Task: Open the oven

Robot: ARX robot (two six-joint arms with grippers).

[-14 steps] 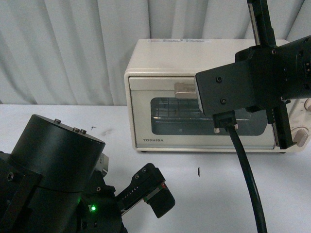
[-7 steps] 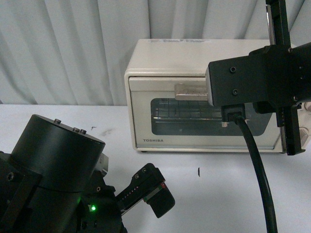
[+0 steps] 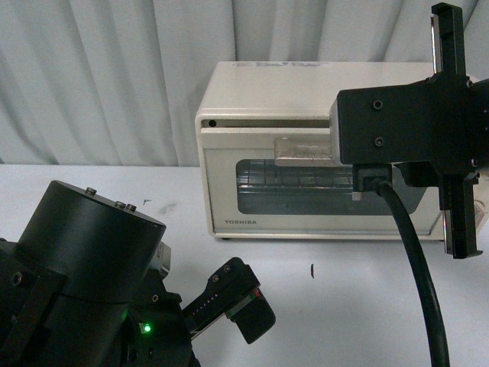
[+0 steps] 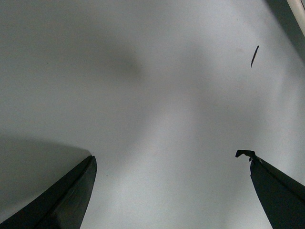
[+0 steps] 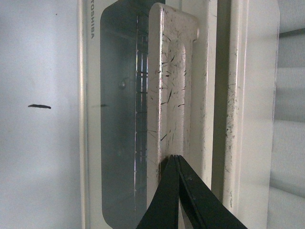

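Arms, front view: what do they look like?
Both black. Left arm: fat cylindrical housing with screw heads on top, lit green LED. Right arm: boxy block with screws, a long rail, thick black cable hanging below.

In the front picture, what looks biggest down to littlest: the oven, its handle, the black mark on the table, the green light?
1. oven
2. handle, partly hidden by the right arm
3. black mark and green light: both tiny, too alike to rank
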